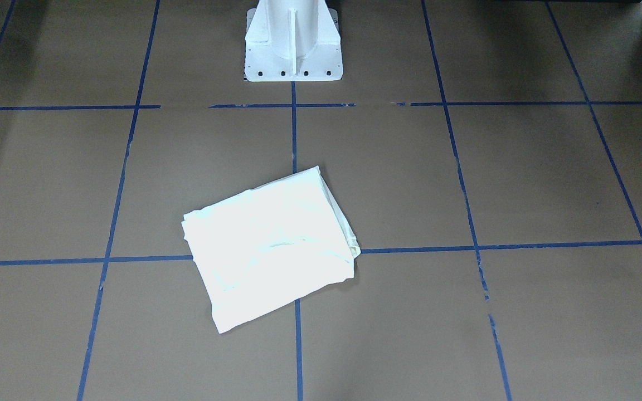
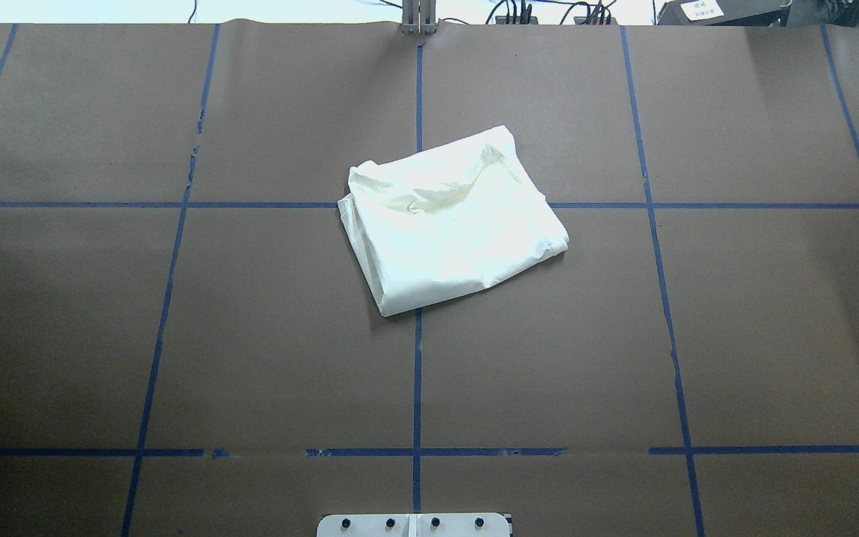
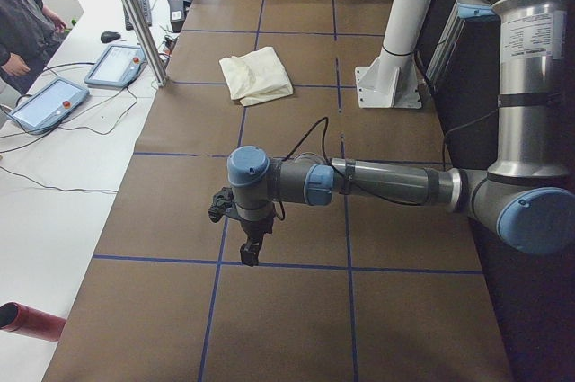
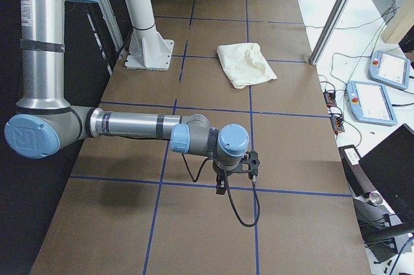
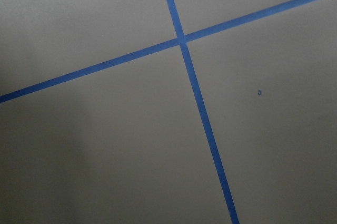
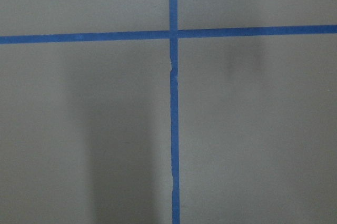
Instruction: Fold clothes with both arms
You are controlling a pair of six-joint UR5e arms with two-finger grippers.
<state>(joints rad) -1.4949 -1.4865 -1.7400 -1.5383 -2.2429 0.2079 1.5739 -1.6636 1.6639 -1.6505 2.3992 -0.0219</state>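
The cream-white T-shirt [image 1: 271, 245] lies folded into a compact rectangle in the middle of the table, plain side up, its print hidden. It also shows in the overhead view [image 2: 452, 220] and in both side views [image 3: 256, 76] [image 4: 246, 63]. Neither arm is near it. My left gripper [image 3: 252, 249] hangs over the brown paper far off toward the table's left end. My right gripper [image 4: 221, 184] hangs over the paper toward the right end. Each shows only in a side view, so I cannot tell whether it is open or shut. Both wrist views show only paper and blue tape lines.
The white pedestal base [image 1: 293, 44] stands at the robot's side of the table [image 2: 176, 335]. An operator [image 3: 22, 13] stands by teach pendants [image 3: 115, 65] beyond the table's far edge. A metal post [image 3: 135, 13] rises at that edge. More pendants [image 4: 391, 68] lie there.
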